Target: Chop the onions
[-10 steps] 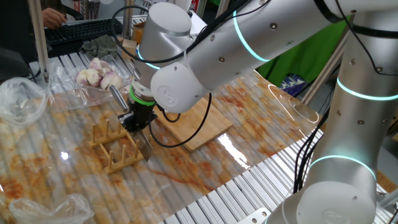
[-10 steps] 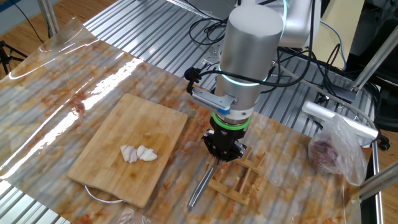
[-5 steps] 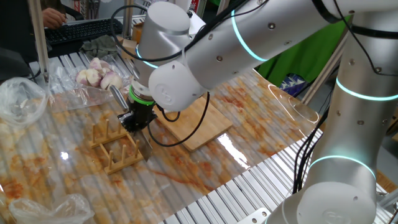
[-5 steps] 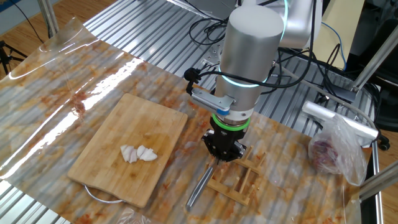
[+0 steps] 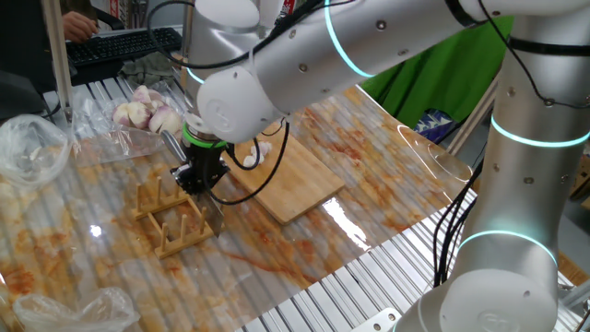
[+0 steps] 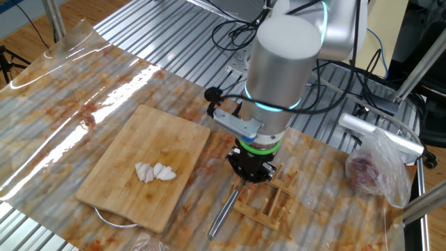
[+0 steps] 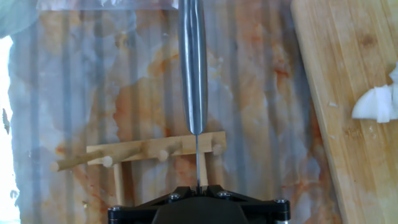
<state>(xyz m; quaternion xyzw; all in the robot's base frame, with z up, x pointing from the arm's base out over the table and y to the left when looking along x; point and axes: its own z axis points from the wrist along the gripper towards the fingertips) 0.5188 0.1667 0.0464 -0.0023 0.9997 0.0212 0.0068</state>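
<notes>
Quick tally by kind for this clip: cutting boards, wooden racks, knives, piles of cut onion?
Cutting board: 1
Wooden rack: 1
Knife: 1
Cut onion pile: 1
Total: 4

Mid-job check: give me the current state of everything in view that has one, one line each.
gripper: low over the wooden rack, at the knife; it is clamped on it.
knife: handle sticks out from the rack.
wooden rack: flat on the table.
onions: few pale chunks lying on the board.
cutting board: flat.
</notes>
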